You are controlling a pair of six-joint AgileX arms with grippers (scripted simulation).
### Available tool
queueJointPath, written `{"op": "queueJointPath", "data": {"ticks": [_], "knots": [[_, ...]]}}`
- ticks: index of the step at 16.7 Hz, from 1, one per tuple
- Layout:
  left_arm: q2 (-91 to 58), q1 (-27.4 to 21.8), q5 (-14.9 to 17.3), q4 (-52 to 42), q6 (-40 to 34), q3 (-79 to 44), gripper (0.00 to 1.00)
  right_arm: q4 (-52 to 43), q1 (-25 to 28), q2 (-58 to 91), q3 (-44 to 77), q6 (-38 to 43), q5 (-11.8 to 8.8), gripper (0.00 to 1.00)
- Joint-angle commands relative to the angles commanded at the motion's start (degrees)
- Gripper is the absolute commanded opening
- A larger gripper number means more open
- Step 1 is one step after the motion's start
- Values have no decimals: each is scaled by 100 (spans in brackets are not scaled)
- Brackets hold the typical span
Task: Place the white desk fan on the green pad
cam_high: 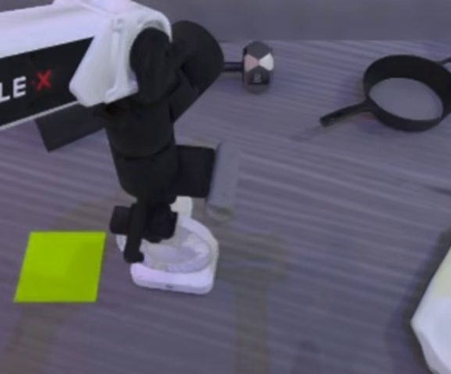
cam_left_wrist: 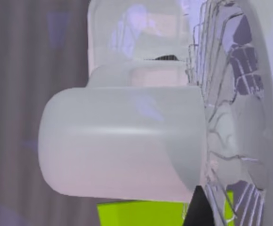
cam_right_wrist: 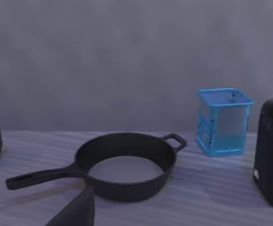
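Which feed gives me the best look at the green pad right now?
The top view: the green pad lies whole and uncovered at the table's left, just left of the white desk fan, where the left gripper is. The left wrist view shows only a green strip behind the fan's motor housing. The right wrist view misses it.
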State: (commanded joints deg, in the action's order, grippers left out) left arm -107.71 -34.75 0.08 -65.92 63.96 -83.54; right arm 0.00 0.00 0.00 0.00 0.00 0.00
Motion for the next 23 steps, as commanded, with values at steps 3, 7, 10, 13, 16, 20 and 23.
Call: {"op": "queueJointPath", "data": {"ticks": [3, 7, 10, 13, 16, 20, 23], "knots": [[0, 0, 0, 0, 0, 0, 0, 0, 0, 0, 0, 0, 0, 100], [53, 9, 11, -113, -4, -90, 0, 0, 0, 0, 0, 0, 0, 100], [79, 61, 9, -608, -15, -540, 0, 0, 0, 0, 0, 0, 0, 100], [130, 98, 10, -1071, -17, -967, 0, 0, 0, 0, 0, 0, 0, 100], [139, 106, 10, -1123, -20, -1019, 0, 0, 0, 0, 0, 0, 0, 100], [252, 300, 11, -1124, 157, -877, 0, 0, 0, 0, 0, 0, 0, 100], [633, 1014, 17, -1159, 613, -533, 0, 0, 0, 0, 0, 0, 0, 100]]}}
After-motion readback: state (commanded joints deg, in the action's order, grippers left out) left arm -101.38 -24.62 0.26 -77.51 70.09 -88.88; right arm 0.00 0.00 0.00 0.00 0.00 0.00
